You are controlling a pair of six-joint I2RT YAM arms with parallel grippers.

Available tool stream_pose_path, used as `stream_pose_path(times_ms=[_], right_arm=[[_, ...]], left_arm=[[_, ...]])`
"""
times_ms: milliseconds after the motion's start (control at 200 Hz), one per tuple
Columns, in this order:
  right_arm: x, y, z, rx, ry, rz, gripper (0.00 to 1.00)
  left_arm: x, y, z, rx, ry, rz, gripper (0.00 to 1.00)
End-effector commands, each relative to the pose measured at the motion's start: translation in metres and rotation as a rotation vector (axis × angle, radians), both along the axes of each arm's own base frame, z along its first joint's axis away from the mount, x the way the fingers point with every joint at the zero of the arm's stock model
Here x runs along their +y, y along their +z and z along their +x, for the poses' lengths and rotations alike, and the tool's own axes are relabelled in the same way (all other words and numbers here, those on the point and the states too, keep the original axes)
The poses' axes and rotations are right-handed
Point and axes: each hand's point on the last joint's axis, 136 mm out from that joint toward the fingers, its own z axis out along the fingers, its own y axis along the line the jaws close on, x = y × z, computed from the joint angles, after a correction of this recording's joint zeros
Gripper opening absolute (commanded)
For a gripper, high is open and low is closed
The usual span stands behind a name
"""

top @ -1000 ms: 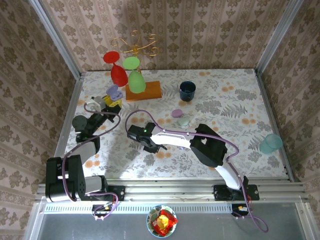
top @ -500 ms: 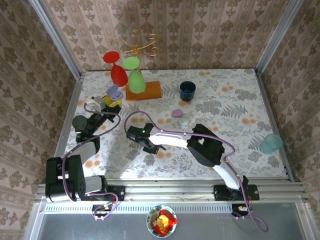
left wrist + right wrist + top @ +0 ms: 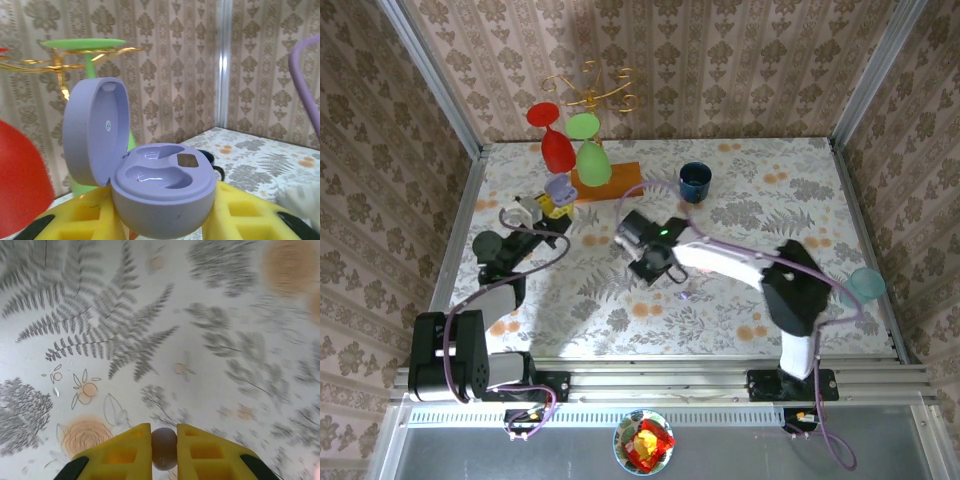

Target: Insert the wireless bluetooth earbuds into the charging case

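Patterned wallpaper (image 3: 720,70) on three sides, and a table under a cloth (image 3: 790,200) printed with ferns and orange blossoms. At the back stands a gold rack (image 3: 590,90) with a red glass (image 3: 557,150) and a green glass (image 3: 592,162) by an orange block (image 3: 625,175). A dark blue cup (image 3: 695,181) sits just right of it and a teal cup (image 3: 866,284) at the far right edge. Now the left gripper (image 3: 555,200), back-left by the rack: its yellow fingers (image 3: 240,215) are clamped on a lilac case (image 3: 160,185), lid standing open, two hollows facing up. Mid-table, the right gripper (image 3: 655,268) is squeezed tight on one small rounded earbud (image 3: 164,447), pinched between its yellow pads over the cloth.
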Motion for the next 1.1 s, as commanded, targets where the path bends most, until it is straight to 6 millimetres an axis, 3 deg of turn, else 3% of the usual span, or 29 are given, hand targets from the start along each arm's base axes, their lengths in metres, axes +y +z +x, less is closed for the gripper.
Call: stream_pose_path(times_ms=[0, 220, 400, 770, 1095], right_arm=[[0.021, 0.064, -0.003, 0.013, -0.014, 0.388, 0.16], [0.009, 0.143, 0.004, 0.004, -0.017, 0.765, 0.16], [0.017, 0.175, 0.006, -0.008, 0.016, 0.873, 0.17], [0.035, 0.18, 0.015, 0.009, 0.046, 0.881, 0.17], [0.047, 0.169, 0.02, 0.021, 0.046, 0.849, 0.17]], left_arm=[[-0.019, -0.001, -0.007, -0.057, -0.053, 0.034, 0.35], [-0.065, -0.012, -0.021, -0.078, -0.144, 0.066, 0.35], [-0.091, -0.02, -0.033, -0.082, -0.22, 0.085, 0.35], [-0.118, -0.02, -0.041, -0.092, -0.301, 0.089, 0.35], [-0.12, -0.016, -0.04, -0.102, -0.298, 0.086, 0.35]])
